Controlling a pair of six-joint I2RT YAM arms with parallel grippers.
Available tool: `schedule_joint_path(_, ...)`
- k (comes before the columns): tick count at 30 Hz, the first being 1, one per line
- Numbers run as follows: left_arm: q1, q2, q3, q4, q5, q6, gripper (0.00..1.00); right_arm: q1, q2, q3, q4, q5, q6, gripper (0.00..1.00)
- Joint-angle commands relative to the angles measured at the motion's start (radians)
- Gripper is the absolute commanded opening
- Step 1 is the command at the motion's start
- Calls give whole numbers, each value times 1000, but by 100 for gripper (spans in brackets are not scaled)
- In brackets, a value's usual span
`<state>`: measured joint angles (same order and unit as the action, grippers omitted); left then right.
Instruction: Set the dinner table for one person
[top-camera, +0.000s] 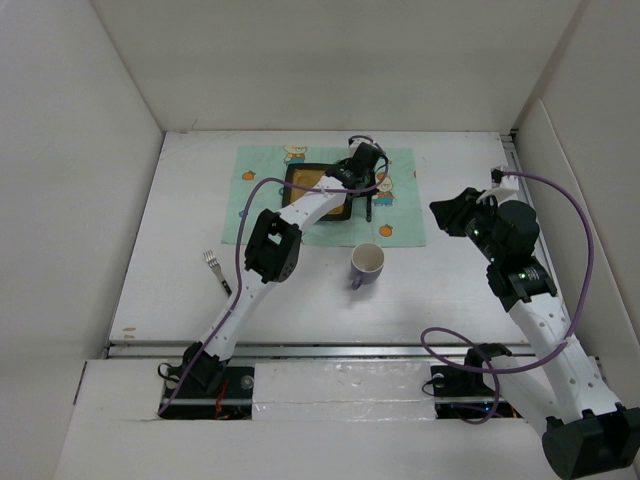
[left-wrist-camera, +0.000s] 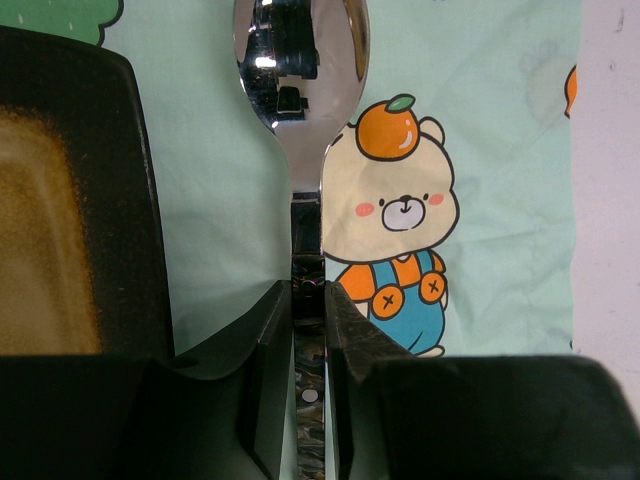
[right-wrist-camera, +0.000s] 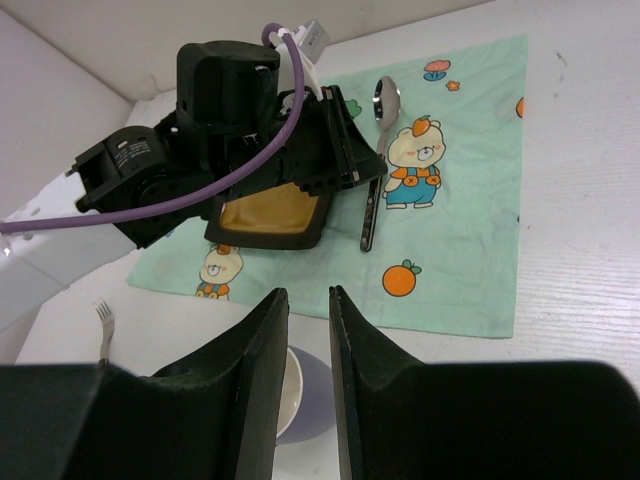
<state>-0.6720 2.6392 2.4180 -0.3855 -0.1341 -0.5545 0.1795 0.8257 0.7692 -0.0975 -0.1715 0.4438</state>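
Fingers (left-wrist-camera: 262, 390) of the left gripper (left-wrist-camera: 308, 297) are seen closed on the handle of a spoon (left-wrist-camera: 300, 70), with 1 black pad pressed to each side of the shaft. The spoon is laid flat on a mint-green placemat (left-wrist-camera: 500, 150) printed with cartoon bears. Its bowl is pointed toward the far side of the table and its handle toward the arms. It is placed just to the right of a dark square dish (left-wrist-camera: 60, 230) with a tan inside, and a strip of green cloth is left visible between the 2.

The right gripper (right-wrist-camera: 308, 300) is held above the bare tabletop to the right of the placemat. Its 2 fingers (right-wrist-camera: 250, 390) are parted by a narrow slot, and nothing is held between them.

The dinner table (top-camera: 190, 210) is spread as a white surface beneath everything and is enclosed by white panels on 3 sides. A metal rail (top-camera: 350, 350) is run along its near edge, just ahead of the arm bases. The placemat is set at the far middle of it. A lilac mug (top-camera: 367, 265) with a white inside is stood upright on the bare tabletop just off the near edge of the placemat. A fork (top-camera: 218, 275) is laid on the bare surface to the left, apart from the cloth.
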Motion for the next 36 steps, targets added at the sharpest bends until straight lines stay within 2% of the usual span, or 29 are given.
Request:
schedule_joint_path(1,2,-12,21,30,-4,-4,15,12,0,4,51,7,-16,29)
schedule_joint_path(4,2,-31,3,39,-13,-5,29,12,1,-1,53,7,-16,29)
schedule_joint_path(10,2,-88,-7,54,-30,-2,36,21,-3,-5,58,7,-16,29)
schedule_joint_path(13,12,-134,35,31,-33,2,36,21,-7,-5,58,9,-14,29)
schedule_joint_path(15,12,-224,15,42,-44,19,36,31,-14,-10,62,21,-13,29)
schedule_joint_path(16,12,-260,4,45,-50,39,35,31,-17,-13,65,27,-14,27)
schedule_joint_path(17,12,-344,-29,49,-80,48,34,40,-22,-18,77,33,-14,18)
schedule_joint_path(18,12,-398,-57,51,-93,57,32,49,-23,-33,85,46,-14,14)
schedule_joint_path(19,12,-451,-103,54,-108,71,31,49,-23,-37,88,55,-14,5)
schedule_joint_path(20,25,-584,-251,83,-117,74,29,63,-26,-45,88,67,-19,0)
schedule_joint_path(21,38,-666,-348,111,-119,74,20,63,-30,-57,88,94,-25,0)
schedule_joint_path(22,49,-738,-456,131,-121,68,16,77,-33,-62,88,104,-28,0)
schedule_joint_path(23,60,-889,-670,155,-134,53,14,87,-36,-67,88,112,-31,0)
schedule_joint_path(24,74,-962,-759,174,-136,42,6,87,-49,-74,117,115,-31,0)
schedule_joint_path(25,112,-1020,-846,168,-142,28,3,87,-59,-90,125,113,-28,0)
schedule_joint_path(26,136,-1141,-1001,136,-141,-2,0,98,-66,-96,139,110,-22,2)
schedule_joint_path(28,223,-1247,-1146,94,-133,-30,0,109,-91,-107,146,106,-20,8)
schedule_joint_path(29,260,-1341,-1272,74,-107,-36,0,109,-97,-108,148,101,-20,10)
schedule_joint_path(33,472,-1499,-1494,-68,-38,-50,0,127,-131,-107,143,79,-17,18)
schedule_joint_path(35,534,-1535,-1559,-143,-22,-39,13,141,-143,-108,151,89,-17,20)
schedule_joint_path(36,534,-1535,-1568,-174,-36,-45,25,156,-143,-108,150,96,-16,20)
